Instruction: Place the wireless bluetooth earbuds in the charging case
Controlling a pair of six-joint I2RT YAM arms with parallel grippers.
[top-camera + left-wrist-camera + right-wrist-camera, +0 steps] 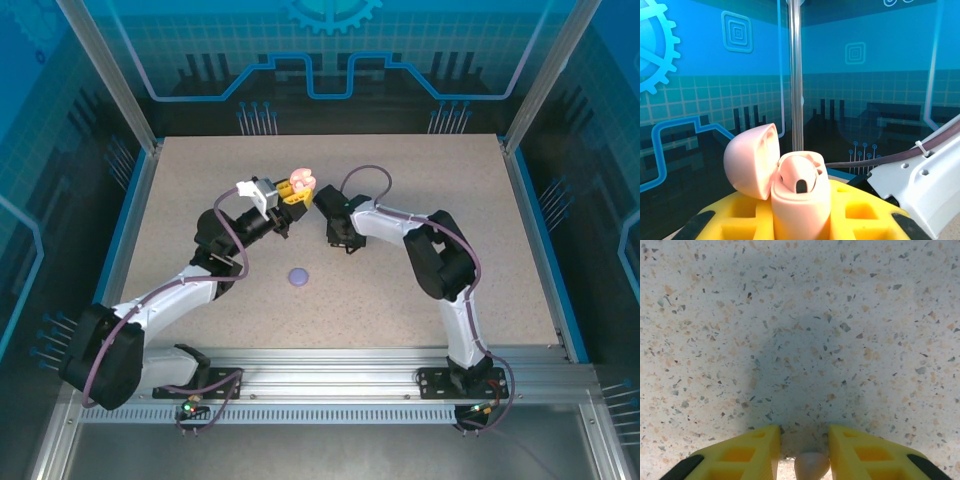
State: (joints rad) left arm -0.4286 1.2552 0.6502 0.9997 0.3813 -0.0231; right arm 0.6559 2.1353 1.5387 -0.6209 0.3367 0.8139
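A: Where do we find the pale pink earbud [811,465]?
B: Between the right gripper's open fingers, on the speckled table [800,315]. Our left gripper [295,192] clamps the pink charging case [800,200], lid open.

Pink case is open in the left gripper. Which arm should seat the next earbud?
Right. The right gripper is open around a pale pink earbud on the table, while the left gripper is occupied holding the pink case open, so the right likely just carries it over.
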